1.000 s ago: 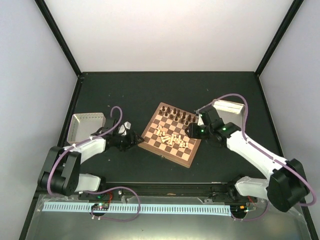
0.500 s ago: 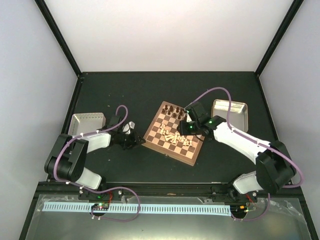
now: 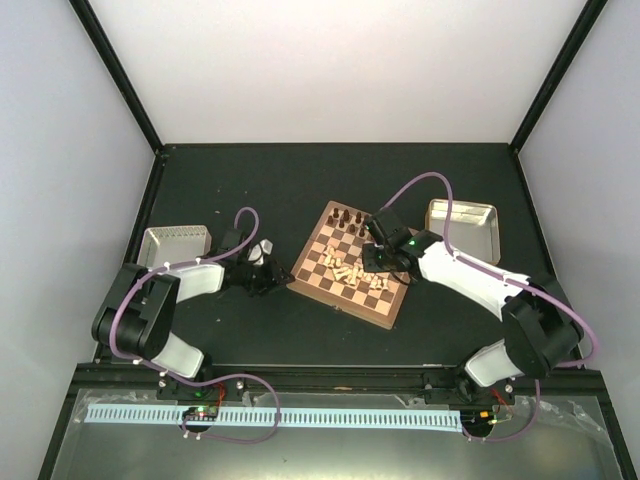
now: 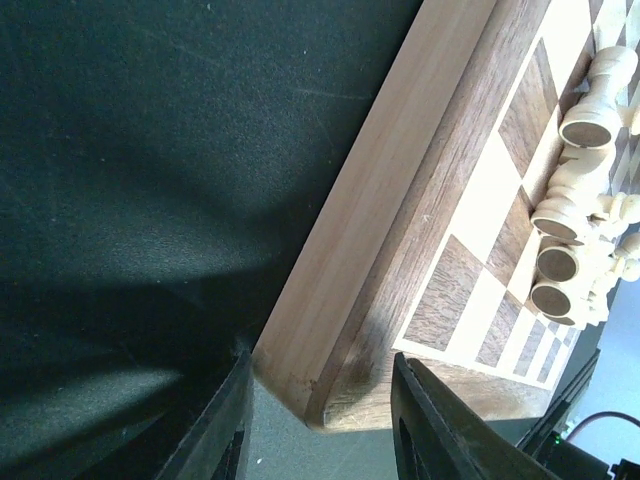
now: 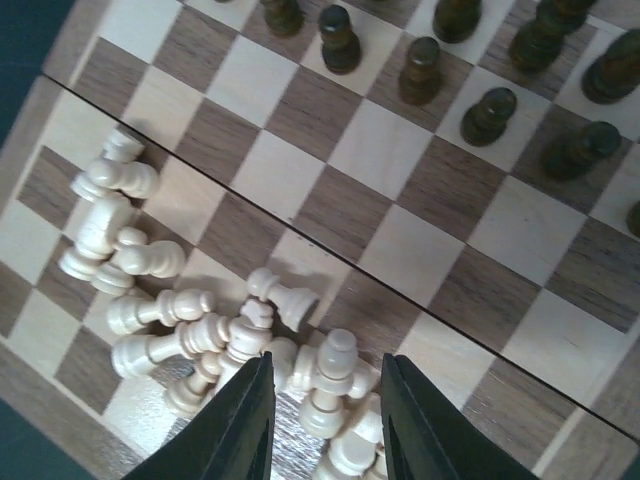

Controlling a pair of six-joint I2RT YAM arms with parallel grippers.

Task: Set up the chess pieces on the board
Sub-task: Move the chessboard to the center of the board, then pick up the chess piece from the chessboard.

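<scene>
The board is sitting mid-counter, dark chess pieces standing along its far side, cream ones lying heaped. The right gripper is hovering over the heap, jaws parted and empty. The left gripper is straddling the board's left corner, jaws apart.

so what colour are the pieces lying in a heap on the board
Pale cream pieces, clearest in the right wrist view.

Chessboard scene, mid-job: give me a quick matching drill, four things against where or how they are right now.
1. cream pieces
2. dark pieces
3. left gripper
4. right gripper

a. standing upright in rows
b. straddling a corner of the board
c. lying toppled in a heap
d. open above the pale heap

Pairs: 1-c, 2-a, 3-b, 4-d
</scene>
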